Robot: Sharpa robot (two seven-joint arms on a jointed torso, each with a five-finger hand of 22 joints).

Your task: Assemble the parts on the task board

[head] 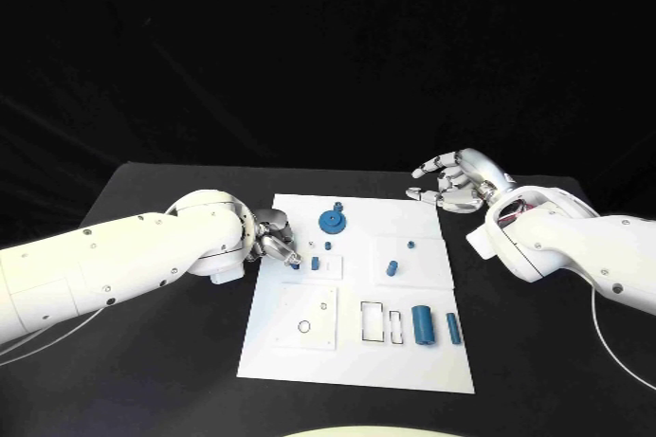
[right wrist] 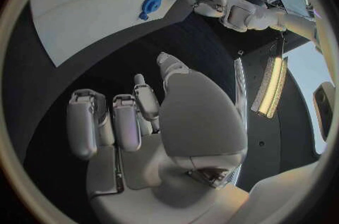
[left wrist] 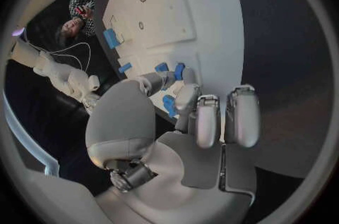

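The white task board (head: 355, 361) lies in the middle of the black table. On it are a blue gear (head: 333, 220), a few small blue parts (head: 392, 266), and two blue cylinders (head: 424, 324) near the front right. My left hand (head: 274, 240) hovers over the board's left edge, its fingertips (left wrist: 187, 78) pointing down right by a small blue part (head: 315, 263). Small blue parts (left wrist: 178, 70) sit at the thumb and fingertip; whether one is pinched is unclear. My right hand (head: 451, 183) hangs past the board's far right corner, fingers apart, holding nothing.
Square and rectangular outlines with small holes (head: 321, 307) mark the board's near half. Bare black table (head: 151, 380) surrounds the board. The right wrist view shows the gear (right wrist: 150, 4) and my left arm (right wrist: 233, 9) beyond it.
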